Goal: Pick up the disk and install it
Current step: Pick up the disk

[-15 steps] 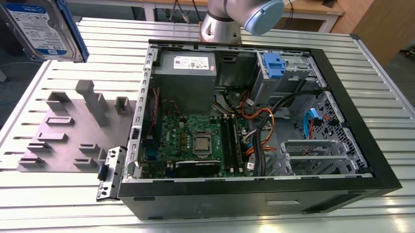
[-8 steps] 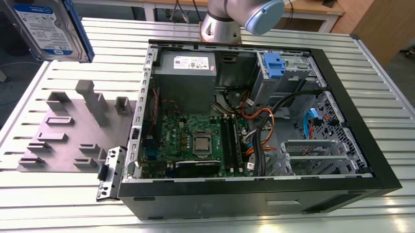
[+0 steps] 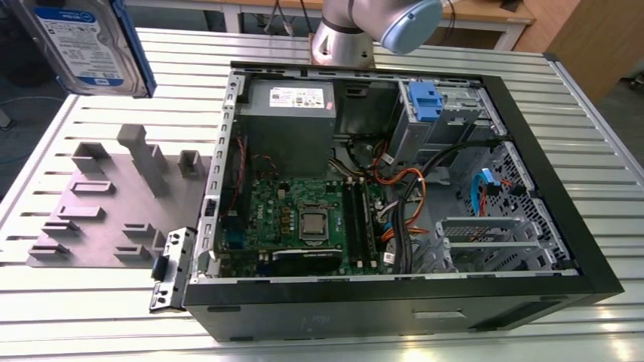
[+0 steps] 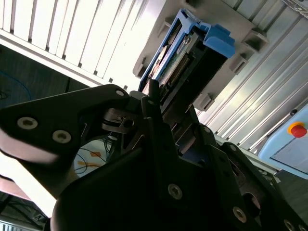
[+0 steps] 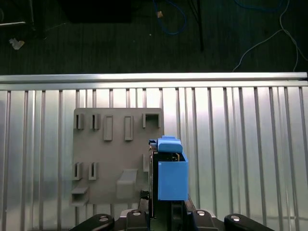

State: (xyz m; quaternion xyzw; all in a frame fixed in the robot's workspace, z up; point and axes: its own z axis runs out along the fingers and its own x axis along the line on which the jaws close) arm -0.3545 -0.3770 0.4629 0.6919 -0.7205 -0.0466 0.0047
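Gripper: the gripper (image 4: pixel 166 110) is clamped on the disk. Its dark fingers (image 4: pixel 153 103) press the near end of the disk, and the rest sticks out past them.
Disk: the disk (image 3: pixel 86 45) hangs in the air, clear of the table, at the far upper corner on the exterior view's left. Its white-and-blue label faces the camera and a blue rail runs along one edge. In the first wrist view it is seen edge-on (image 5: pixel 171 175), the blue rail toward the camera. In the second wrist view (image 4: pixel 185 57) its connector end and blue frame show.
Grey plate: a flat grey plate (image 5: pixel 110 154) with slots and raised blocks lies on the table directly below the held disk. In the exterior view the plate (image 3: pixel 101 204) sits just beside the computer case, on the exterior view's left of it.
Table: a slatted metal table (image 3: pixel 90 317) carries the plate and the case.
Computer case: the black computer case (image 3: pixel 563 188) lies with its open side up, well apart from the disk.
Power supply: a grey box (image 3: pixel 286 113) with a white sticker sits in a far corner of the case.
Blue latch: a blue latch (image 3: pixel 423 102) sits on a grey metal cage in the other far corner.
Circuit board: a green circuit board (image 3: pixel 302 219) covers the case floor, with orange and black cables (image 3: pixel 403 188) beside it.
Arm: the arm's base (image 3: pixel 348 38) stands behind the case.
Red button: a red button (image 4: pixel 298 130) sits on a pale box beyond the table.
Floor: a dark floor with a blue cord (image 5: pixel 168 19) lies past the table edge.
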